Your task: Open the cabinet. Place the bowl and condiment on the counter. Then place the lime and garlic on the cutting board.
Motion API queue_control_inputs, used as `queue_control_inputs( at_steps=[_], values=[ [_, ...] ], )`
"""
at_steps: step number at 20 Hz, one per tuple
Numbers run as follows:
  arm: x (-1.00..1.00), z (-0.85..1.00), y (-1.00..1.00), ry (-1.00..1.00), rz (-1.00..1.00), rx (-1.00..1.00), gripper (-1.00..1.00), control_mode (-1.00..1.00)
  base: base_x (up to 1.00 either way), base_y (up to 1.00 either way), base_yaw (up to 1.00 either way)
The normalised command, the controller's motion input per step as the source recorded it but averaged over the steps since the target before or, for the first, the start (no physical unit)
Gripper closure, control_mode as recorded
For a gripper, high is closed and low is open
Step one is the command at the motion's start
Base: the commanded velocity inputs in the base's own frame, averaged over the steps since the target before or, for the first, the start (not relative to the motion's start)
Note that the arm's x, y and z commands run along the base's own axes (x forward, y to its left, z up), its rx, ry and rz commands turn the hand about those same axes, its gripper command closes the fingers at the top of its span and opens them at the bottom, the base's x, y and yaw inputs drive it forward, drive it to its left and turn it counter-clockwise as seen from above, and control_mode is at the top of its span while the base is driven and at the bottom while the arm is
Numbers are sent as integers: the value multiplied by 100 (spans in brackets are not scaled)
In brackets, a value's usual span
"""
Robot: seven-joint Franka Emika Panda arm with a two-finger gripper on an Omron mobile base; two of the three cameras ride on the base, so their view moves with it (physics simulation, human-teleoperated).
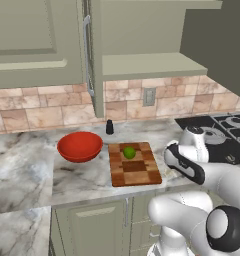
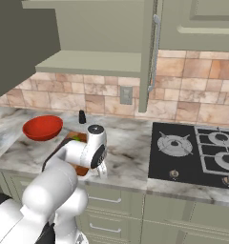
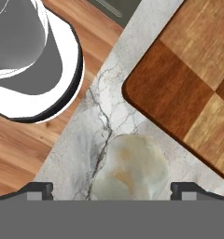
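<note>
The cabinet (image 1: 147,65) stands open, its shelf bare. On the marble counter (image 1: 77,175) sit the red bowl (image 1: 80,146) and, behind it, the black condiment bottle (image 1: 109,127). The lime (image 1: 129,152) rests on the chequered cutting board (image 1: 133,170). The whitish garlic (image 3: 130,170) lies on the counter (image 3: 86,135) just off the cutting board's corner (image 3: 188,93), near the counter's front edge. My gripper (image 3: 113,189) points down over it, open, one fingertip on each side of the bulb and not touching it. From the right base camera, the gripper (image 2: 102,170) hangs at the counter's front edge.
A black gas stove (image 2: 197,147) lies right of the arm. The cabinet's open doors (image 1: 217,40) jut out above the counter, one with a long silver handle (image 1: 87,55). The counter's front edge (image 3: 72,126) drops to a wooden floor just beside the garlic.
</note>
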Motion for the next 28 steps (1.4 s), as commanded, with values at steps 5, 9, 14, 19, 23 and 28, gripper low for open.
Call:
queue_control_inputs(
  at_steps=[5, 9, 14, 19, 23, 28],
  values=[
    [1, -2, -3, 0, 0, 0, -100, -100, 0, 0, 0],
    [5, -7, 0, 0, 0, 0, -100, -100, 0, 0, 0],
    [10, -8, 0, 0, 0, 0, -100, -100, 0, 0, 0],
    [16, -4, 0, 0, 0, 0, -100, -100, 0, 0, 0],
    [16, -4, 0, 0, 0, 0, -100, -100, 0, 0, 0],
    [9, -9, 0, 0, 0, 0, -100, -100, 0, 0, 0]
  ],
)
